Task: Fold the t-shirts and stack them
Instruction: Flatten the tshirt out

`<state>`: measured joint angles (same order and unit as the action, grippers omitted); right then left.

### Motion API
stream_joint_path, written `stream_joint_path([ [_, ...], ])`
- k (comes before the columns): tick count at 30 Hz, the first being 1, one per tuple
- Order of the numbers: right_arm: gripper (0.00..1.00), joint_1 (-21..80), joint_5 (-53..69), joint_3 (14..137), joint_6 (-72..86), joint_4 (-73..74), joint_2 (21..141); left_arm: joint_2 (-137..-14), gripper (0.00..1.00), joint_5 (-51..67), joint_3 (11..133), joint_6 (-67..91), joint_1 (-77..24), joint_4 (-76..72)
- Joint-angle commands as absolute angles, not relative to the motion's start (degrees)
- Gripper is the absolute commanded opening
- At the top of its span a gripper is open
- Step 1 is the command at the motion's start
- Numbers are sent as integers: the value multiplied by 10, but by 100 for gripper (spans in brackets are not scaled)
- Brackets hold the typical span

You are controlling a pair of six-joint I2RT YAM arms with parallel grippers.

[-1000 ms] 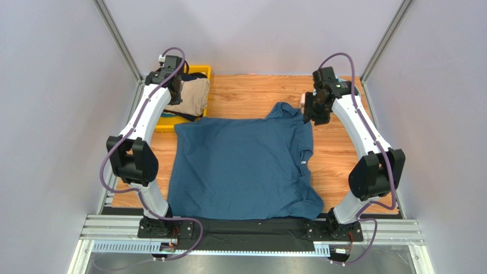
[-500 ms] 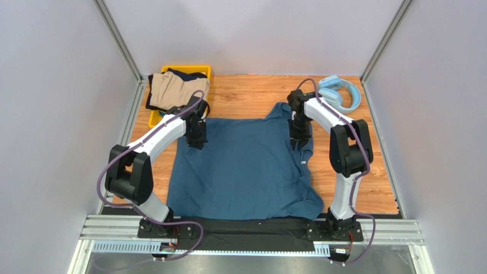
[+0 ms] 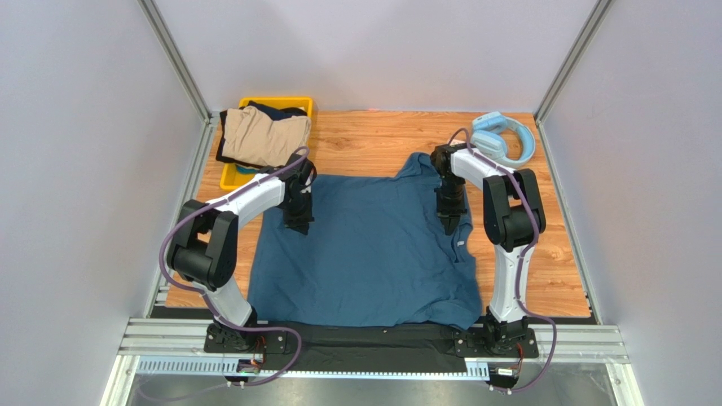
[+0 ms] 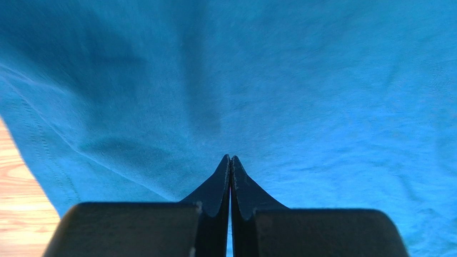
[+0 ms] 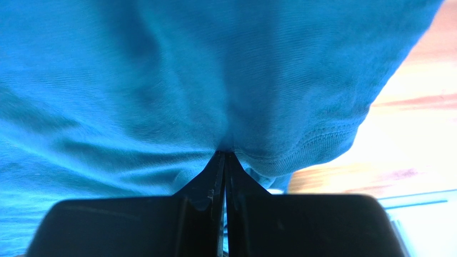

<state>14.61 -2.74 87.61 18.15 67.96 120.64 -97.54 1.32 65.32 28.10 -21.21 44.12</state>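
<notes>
A large dark teal t-shirt (image 3: 364,258) lies spread on the wooden table. My left gripper (image 3: 301,227) points down onto its upper left part. Its jaws are shut on nothing, and the cloth (image 4: 322,107) lies smooth at the tips of the left gripper (image 4: 230,158). My right gripper (image 3: 449,227) is at the collar on the upper right. It is shut on a gathered bit of fabric beside the ribbed neck edge (image 5: 316,144), which bunches at the right gripper's tips (image 5: 224,153). A tan t-shirt (image 3: 258,139) lies bunched over a dark navy one (image 3: 273,107).
The tan and navy garments sit in a yellow bin (image 3: 230,175) at the back left corner. Light-blue headphones (image 3: 502,139) lie at the back right on the table (image 3: 373,139). Grey walls and metal posts enclose the space, and a black strip runs along the near edge.
Both arms swung in from the back corners and came down onto the teal t-shirt. Both grippers closed, and the collar area has shifted slightly to the right.
</notes>
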Motion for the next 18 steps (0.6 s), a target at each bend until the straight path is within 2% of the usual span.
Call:
stream_joint_path([
  [1, 2, 99, -45, 854, 190, 671, 1203, -990, 0, 36, 644, 289, -214, 427],
  [10, 2, 48, -40, 839, 189, 668, 1176, -1012, 0, 45, 637, 294, -213, 415],
  [18, 2, 45, -61, 786, 190, 665, 1146, -1027, 0, 34, 653, 280, -213, 433],
])
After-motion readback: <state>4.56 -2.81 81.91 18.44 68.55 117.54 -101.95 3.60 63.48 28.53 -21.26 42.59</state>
